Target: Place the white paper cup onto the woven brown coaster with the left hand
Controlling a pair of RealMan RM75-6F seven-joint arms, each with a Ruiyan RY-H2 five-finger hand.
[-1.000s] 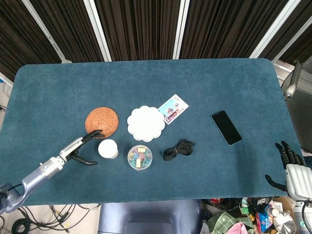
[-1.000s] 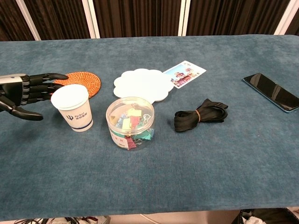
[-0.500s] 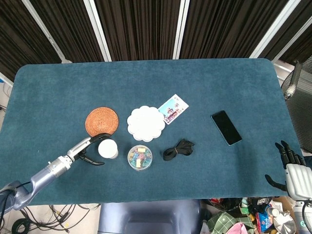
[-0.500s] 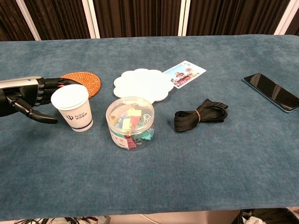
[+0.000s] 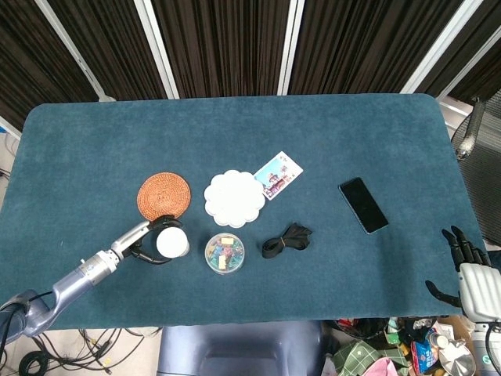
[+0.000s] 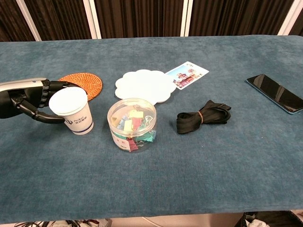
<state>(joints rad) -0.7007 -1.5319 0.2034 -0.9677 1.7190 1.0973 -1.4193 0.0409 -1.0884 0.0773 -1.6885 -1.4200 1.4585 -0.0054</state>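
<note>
We see the blue-carpeted surface (image 5: 329, 141) first, wide and rounded at its corners, with dark curtains (image 5: 227, 43) hanging behind it. Our left hand (image 6: 33, 100) reaches in from the near left edge and wraps around the white paper cup (image 6: 72, 110), fingers behind it and thumb curling in front at about its mid-height; the cup stands upright on the cloth, just in front of the woven brown coaster (image 6: 84, 83) and not on it. Our right hand (image 5: 467, 270) hangs off the near right corner, above the surface edge, holding nothing, with its fingers spread apart.

Beside the coaster lies a white scalloped mat (image 6: 145, 86), and a picture card (image 6: 187, 74) rests against that mat's far right edge. A dark phone (image 5: 363, 204) lies flat well to the right. In front of the mat sits a clear round tub of coloured clips (image 6: 132, 124), close to the right of the cup, and to the right of the tub we see a bundled black strap (image 6: 203, 115).
</note>
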